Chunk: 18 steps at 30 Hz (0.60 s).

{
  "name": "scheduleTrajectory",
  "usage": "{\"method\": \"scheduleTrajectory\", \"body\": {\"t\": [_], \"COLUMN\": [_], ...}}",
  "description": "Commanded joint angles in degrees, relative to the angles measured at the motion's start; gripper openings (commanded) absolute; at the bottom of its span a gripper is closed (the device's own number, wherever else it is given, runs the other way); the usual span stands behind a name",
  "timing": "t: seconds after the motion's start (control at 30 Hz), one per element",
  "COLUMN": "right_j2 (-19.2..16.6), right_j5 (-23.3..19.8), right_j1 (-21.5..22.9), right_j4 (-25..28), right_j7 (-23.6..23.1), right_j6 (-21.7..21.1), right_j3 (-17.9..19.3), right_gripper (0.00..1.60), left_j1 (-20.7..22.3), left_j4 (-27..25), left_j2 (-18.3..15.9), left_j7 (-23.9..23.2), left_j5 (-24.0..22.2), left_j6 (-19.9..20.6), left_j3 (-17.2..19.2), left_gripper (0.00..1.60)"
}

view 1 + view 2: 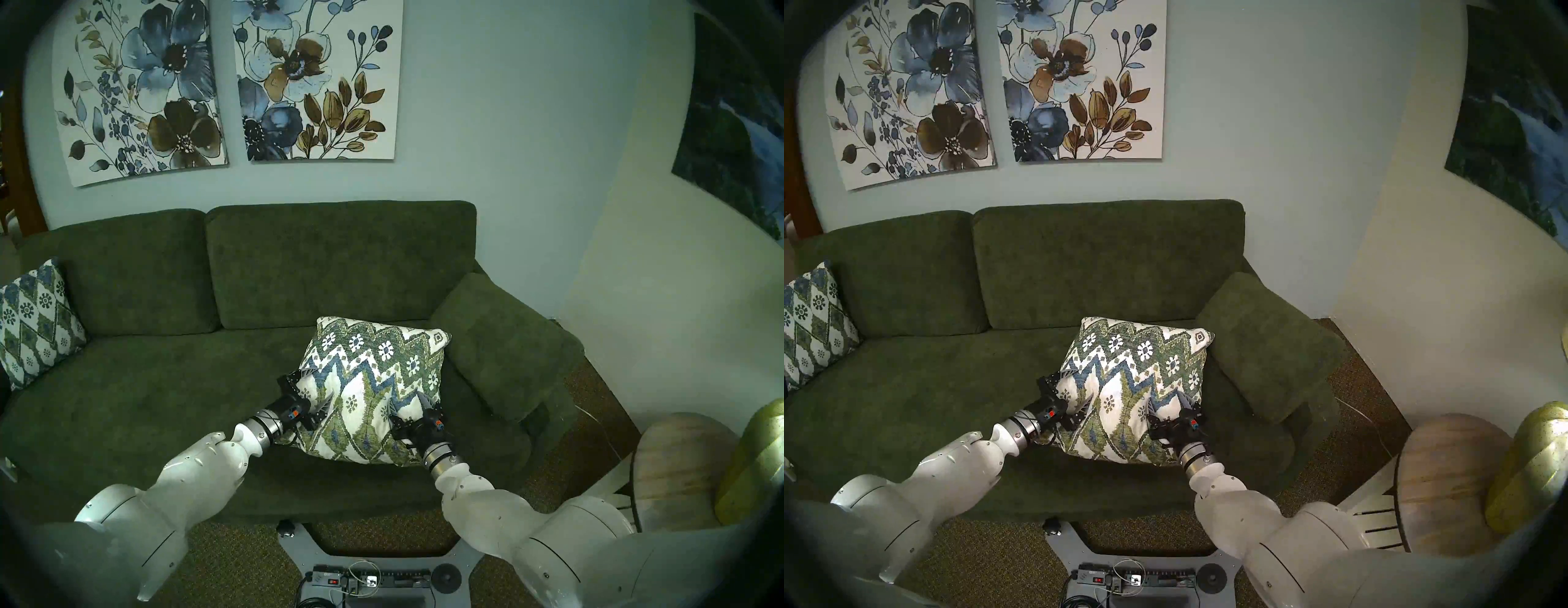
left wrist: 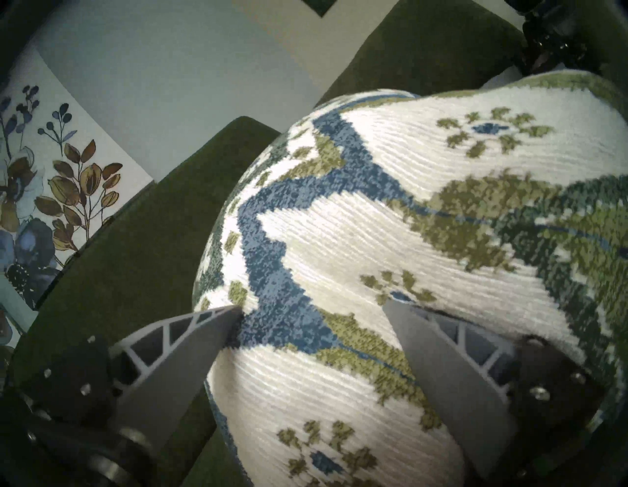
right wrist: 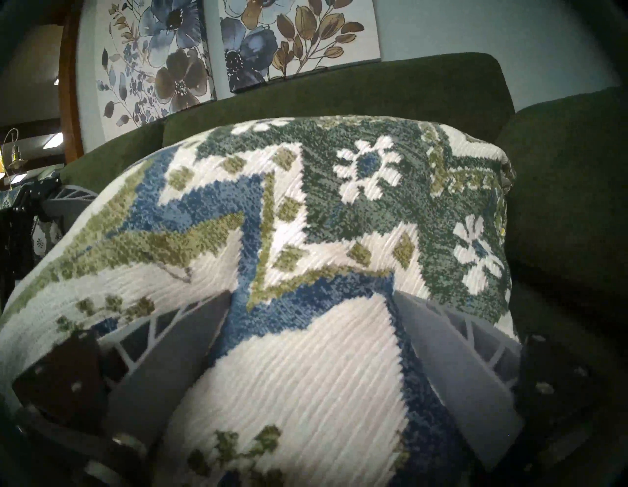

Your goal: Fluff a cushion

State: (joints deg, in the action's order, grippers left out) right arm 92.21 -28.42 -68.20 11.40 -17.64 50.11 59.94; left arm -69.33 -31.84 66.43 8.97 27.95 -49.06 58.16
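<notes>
The cushion is cream with olive and blue zigzags and flower medallions. It sits on the right half of the dark green sofa, next to the right armrest; I cannot tell whether it is lifted off the seat. My left gripper pinches its left side, and my right gripper pinches its near right corner. In the left wrist view the left gripper has cushion fabric bulging between the fingers. The right wrist view shows the right gripper pressed into the cushion the same way.
Another patterned cushion leans at the sofa's left end. A round wooden side table with a yellow-green object stands at the right. My base with a power strip is on the carpet below. Flower pictures hang above the sofa.
</notes>
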Motion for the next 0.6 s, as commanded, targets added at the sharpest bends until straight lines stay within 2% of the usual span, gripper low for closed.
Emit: {"method": "scheduleTrajectory", "body": {"t": [0.0,0.3,0.57], "right_j2": [1.8,2.1,1.7], "right_j5": [0.9,0.3,-0.5], "right_j1": [-4.4,-3.8,-4.1], "right_j4": [-2.9,-3.1,-3.3], "right_j7": [-0.2,0.0,0.4], "right_j6": [-1.8,-0.9,-0.2], "right_j3": [-1.4,-1.8,-1.9], "right_gripper": [1.60,1.60,1.60], "left_j1": [2.2,1.5,0.9], "left_j4": [-4.9,-10.2,-14.7], "left_j2": [-1.9,-3.0,-3.8], "left_j7": [1.7,2.9,3.9], "left_j5": [0.8,3.4,5.6], "left_j6": [-2.7,-5.8,-5.9], "left_j3": [0.6,0.5,0.5], "left_gripper": [1.60,1.60,1.60]}}
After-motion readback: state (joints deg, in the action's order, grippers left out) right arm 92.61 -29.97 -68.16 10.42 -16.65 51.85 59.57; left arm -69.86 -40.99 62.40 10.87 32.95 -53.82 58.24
